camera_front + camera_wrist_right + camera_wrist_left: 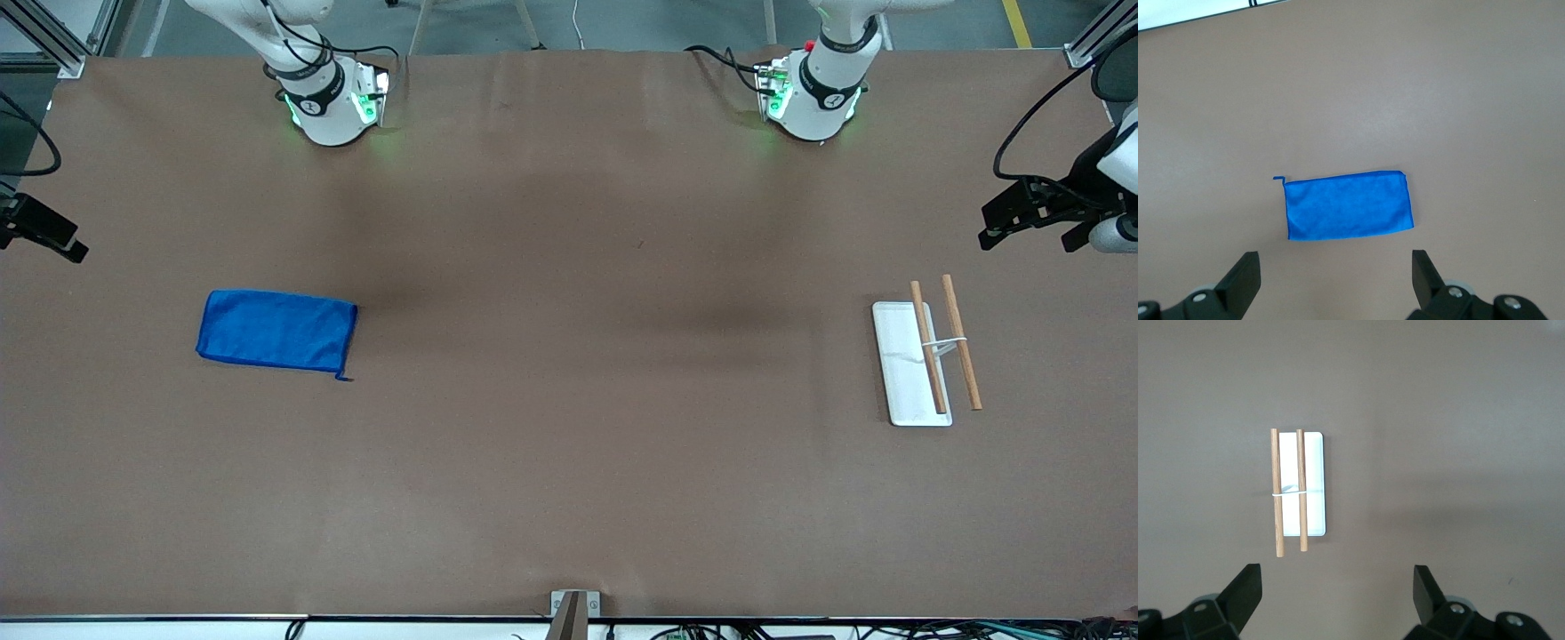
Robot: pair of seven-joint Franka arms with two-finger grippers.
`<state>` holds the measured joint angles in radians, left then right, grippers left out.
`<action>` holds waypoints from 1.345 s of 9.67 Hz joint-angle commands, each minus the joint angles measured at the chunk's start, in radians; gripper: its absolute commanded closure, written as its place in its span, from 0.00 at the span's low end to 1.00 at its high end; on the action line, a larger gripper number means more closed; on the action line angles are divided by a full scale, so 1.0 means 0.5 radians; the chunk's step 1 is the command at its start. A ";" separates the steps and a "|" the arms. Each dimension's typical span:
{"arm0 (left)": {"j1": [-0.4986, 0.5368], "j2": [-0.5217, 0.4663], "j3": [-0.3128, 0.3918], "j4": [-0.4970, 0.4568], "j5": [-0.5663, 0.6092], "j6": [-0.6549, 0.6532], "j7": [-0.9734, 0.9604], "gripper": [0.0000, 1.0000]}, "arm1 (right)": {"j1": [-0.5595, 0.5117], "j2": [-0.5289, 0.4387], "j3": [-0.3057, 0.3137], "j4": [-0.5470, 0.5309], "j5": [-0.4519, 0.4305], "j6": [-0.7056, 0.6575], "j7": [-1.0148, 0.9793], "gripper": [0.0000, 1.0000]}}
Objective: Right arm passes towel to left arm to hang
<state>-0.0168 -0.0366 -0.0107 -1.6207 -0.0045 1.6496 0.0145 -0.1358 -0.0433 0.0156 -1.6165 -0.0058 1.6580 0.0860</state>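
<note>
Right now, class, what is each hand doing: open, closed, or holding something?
Left hand: open, empty, above the rack.
Right hand: open, empty, above the towel.

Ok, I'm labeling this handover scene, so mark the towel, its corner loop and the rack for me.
towel [276,330], front view, middle of the blue cloth.
corner loop [341,376], front view, the small tail at the towel's corner.
rack [900,356], front view, bare part of its white base.
</note>
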 commanded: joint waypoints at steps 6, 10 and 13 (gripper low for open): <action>0.009 0.030 -0.012 -0.032 -0.013 -0.001 -0.002 0.00 | -0.017 -0.033 0.006 -0.031 -0.004 0.019 0.027 0.00; 0.015 0.033 -0.009 -0.032 -0.010 0.005 0.026 0.00 | -0.020 -0.018 0.006 -0.065 -0.007 0.031 0.024 0.00; 0.015 0.030 -0.006 -0.032 -0.009 0.005 0.026 0.00 | -0.002 0.101 0.009 -0.267 -0.007 0.300 0.021 0.00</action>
<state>-0.0167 -0.0357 -0.0105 -1.6218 -0.0046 1.6496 0.0161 -0.1379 -0.0115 0.0152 -1.6872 -0.0058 1.7406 0.0864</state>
